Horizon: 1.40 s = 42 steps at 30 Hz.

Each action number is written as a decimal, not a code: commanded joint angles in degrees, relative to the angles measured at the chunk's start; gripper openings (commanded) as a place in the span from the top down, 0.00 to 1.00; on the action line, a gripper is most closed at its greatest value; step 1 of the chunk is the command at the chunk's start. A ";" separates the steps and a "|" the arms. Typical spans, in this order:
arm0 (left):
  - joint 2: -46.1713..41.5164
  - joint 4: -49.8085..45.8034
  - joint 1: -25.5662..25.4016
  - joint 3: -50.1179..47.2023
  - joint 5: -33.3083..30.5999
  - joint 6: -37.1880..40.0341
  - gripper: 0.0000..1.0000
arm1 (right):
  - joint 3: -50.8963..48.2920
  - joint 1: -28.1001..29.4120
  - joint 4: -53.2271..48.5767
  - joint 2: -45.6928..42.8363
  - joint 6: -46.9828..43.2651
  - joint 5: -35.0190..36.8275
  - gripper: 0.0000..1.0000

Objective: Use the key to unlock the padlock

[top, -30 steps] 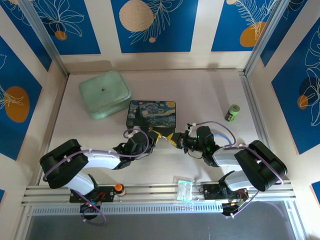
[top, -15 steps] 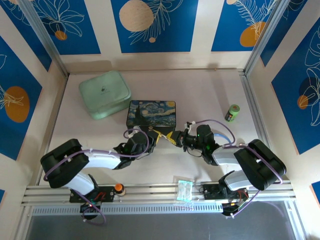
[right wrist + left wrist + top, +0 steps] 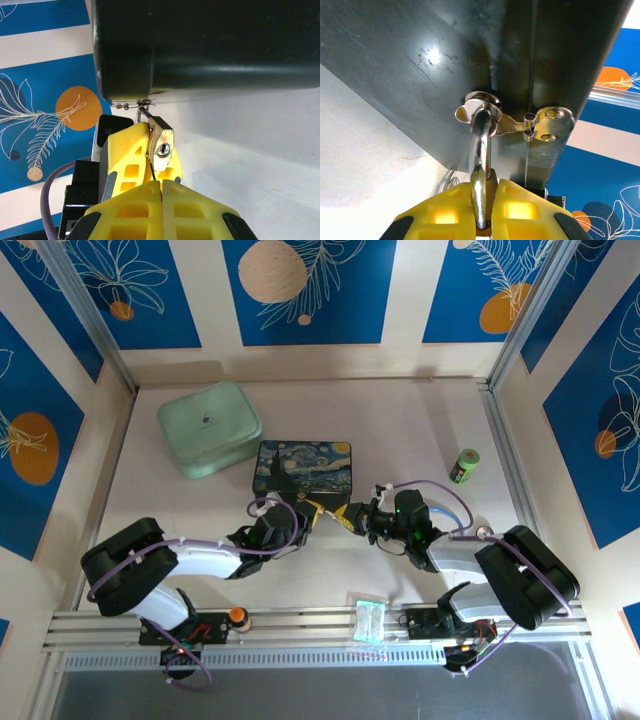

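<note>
Two grippers meet at the near edge of the starry-night box (image 3: 302, 466), which lies on the table (image 3: 400, 425). The left gripper (image 3: 312, 514) comes in at the middle of that edge. The right gripper (image 3: 347, 517) is just to its right, below the box's near right corner.

From the left wrist, the yellow fingers (image 3: 452, 212) are clamped on the padlock (image 3: 162, 142), with its brass body pinched between them. Its silver shackle (image 3: 481, 150) rises out of the grip and passes through the metal loop on the box's dark front wall. The loop sits just beside the small hinged clasp (image 3: 547, 121).

From the right wrist, the padlock hangs directly under the box's lower edge. Its keyhole face is turned toward the camera and tilted a little. The left gripper's yellow finger lies against the side of the padlock toward the blue wall panel.

The right gripper's own fingers (image 3: 135, 210) are pressed together below the padlock. A thin sliver, the key (image 3: 150, 167), stands up from the seam between them. It reaches the padlock's lower edge, to the side of the keyhole and not in it. Whether it touches the brass body cannot be told.

Right beside the box, a pale green pouch (image 3: 208, 428) lies toward its far left. A small green can (image 3: 465, 465) stands off to its right.
</note>
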 commanded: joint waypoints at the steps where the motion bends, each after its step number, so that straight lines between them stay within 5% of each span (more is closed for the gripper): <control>1: 0.26 5.22 -0.55 2.31 -0.78 -0.59 1.00 | 0.17 -0.29 -1.36 -0.13 -1.34 -0.66 1.00; 16: 0.66 6.32 -0.83 1.98 -0.09 -1.50 1.00 | 1.32 -0.29 5.75 5.45 -0.81 -1.82 1.00; 42: 1.32 7.39 -0.83 1.09 -0.95 -1.97 1.00 | -1.48 -1.16 4.41 1.06 -0.63 1.44 1.00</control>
